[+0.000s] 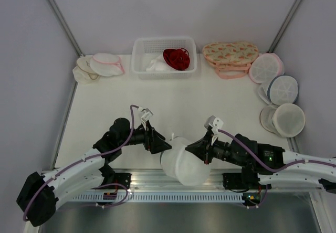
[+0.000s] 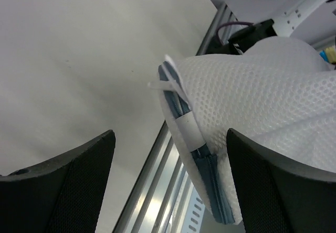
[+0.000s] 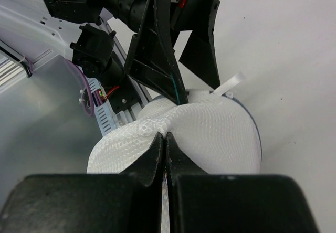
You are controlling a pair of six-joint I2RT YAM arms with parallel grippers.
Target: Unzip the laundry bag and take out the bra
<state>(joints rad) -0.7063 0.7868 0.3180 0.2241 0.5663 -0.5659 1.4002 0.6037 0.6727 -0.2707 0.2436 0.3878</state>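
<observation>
At near edge of tabletop (image 1: 105, 102), bag (image 1: 184, 169) between arms, right gripper (image 3: 166, 154) clamped on mesh (image 3: 215, 133), left gripper (image 2: 169, 138) apart astride zipper rim (image 2: 203, 163). Best: close left on white tab (image 2: 159, 85), pull along rim. Bra unseen.

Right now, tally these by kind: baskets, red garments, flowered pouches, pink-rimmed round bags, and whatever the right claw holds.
Basket: 1
Red garment: 1
Flowered pouch: 1
Pink-rimmed round bags: 2
Laundry bag, pinched in the right claw: 1
Total: 6
</observation>
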